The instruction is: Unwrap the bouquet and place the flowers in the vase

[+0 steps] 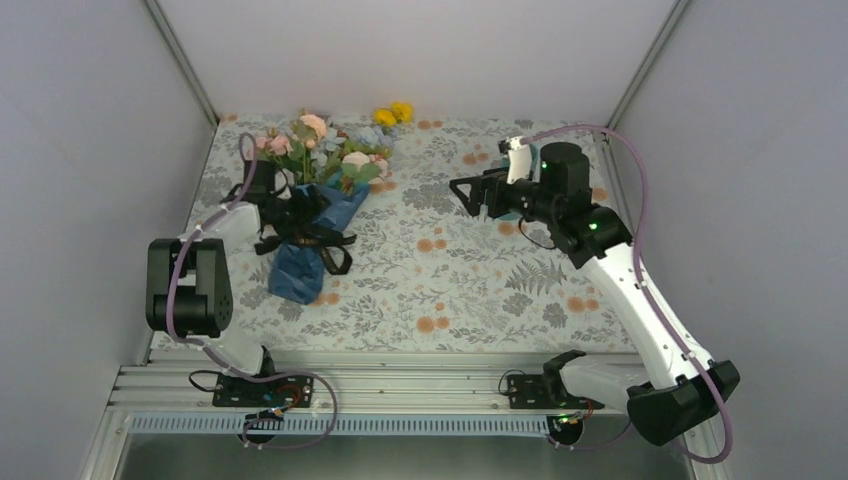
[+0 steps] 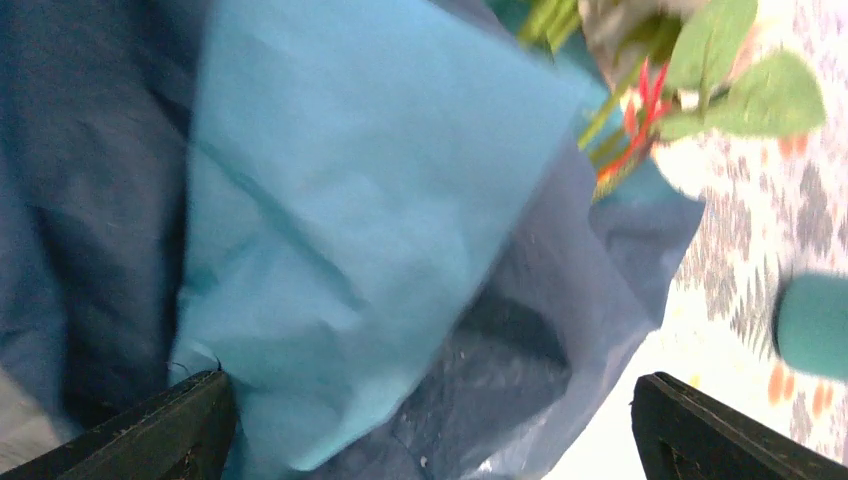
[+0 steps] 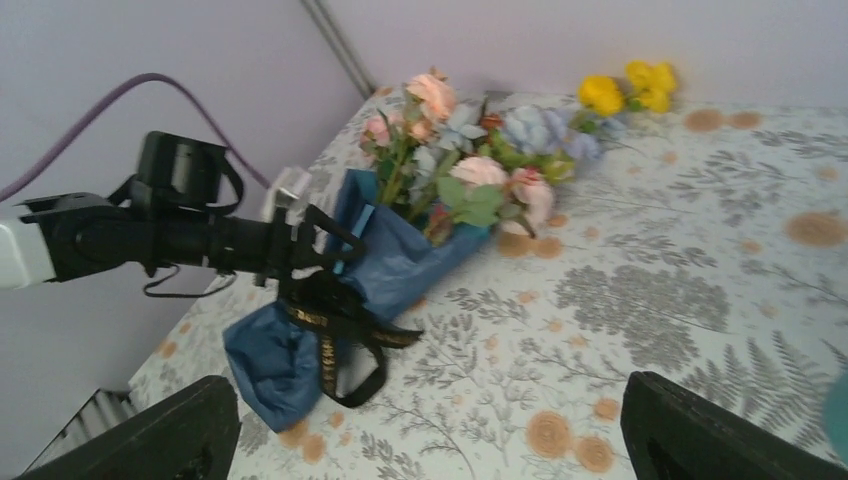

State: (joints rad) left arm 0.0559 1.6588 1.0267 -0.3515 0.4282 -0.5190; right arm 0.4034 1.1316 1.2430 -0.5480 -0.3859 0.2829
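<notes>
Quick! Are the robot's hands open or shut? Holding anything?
Left gripper: open, the bouquet paper between its fingers.
Right gripper: open, holding nothing.

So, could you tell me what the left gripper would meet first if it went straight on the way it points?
The blue paper of the bouquet: it fills the view ahead of the open left gripper, apparently close, though depth is unclear.

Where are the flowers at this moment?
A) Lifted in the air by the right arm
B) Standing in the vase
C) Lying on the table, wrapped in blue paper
C: the bouquet lies flat on the flowered tablecloth, its blue paper closed around the stems and tied with a dark ribbon.
</notes>
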